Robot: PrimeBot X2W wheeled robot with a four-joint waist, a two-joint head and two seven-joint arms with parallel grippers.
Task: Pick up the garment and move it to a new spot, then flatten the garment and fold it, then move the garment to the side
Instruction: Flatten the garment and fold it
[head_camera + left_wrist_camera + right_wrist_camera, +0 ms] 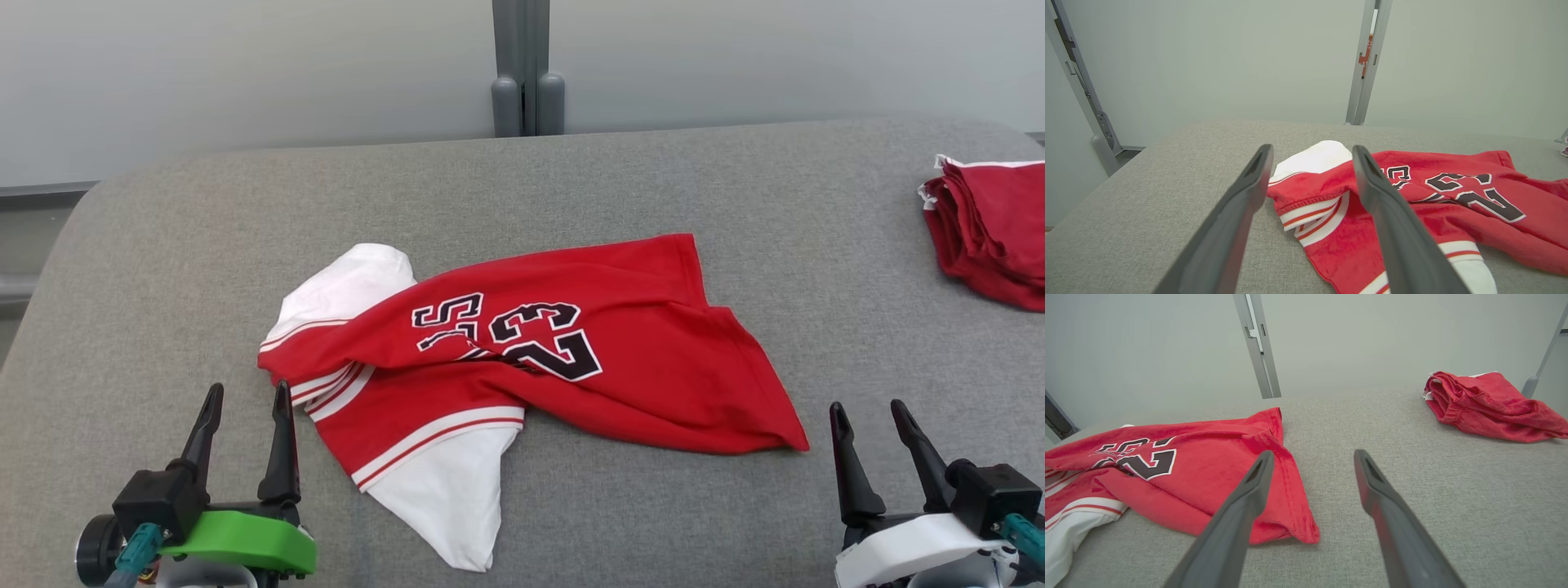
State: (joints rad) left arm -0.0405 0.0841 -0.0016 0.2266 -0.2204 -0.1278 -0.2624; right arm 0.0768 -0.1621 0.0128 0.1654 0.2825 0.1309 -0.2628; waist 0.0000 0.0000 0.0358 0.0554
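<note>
The garment (pixel 571 359), red with white sleeves and black numerals, lay crumpled and twisted in the middle of the grey desk (pixel 571 180), with one white sleeve trailing toward the near edge. Your left claw (pixel 248 386) stood at the near left with its fingers spread apart, tips just beside the garment's striped sleeve band and gripping nothing. Your right claw (pixel 865 404) was spread wide too at the near right, empty, close to the garment's red hem corner but not touching it. A folded red pile (pixel 992 237) sat well apart at the desk's far right edge.
</note>
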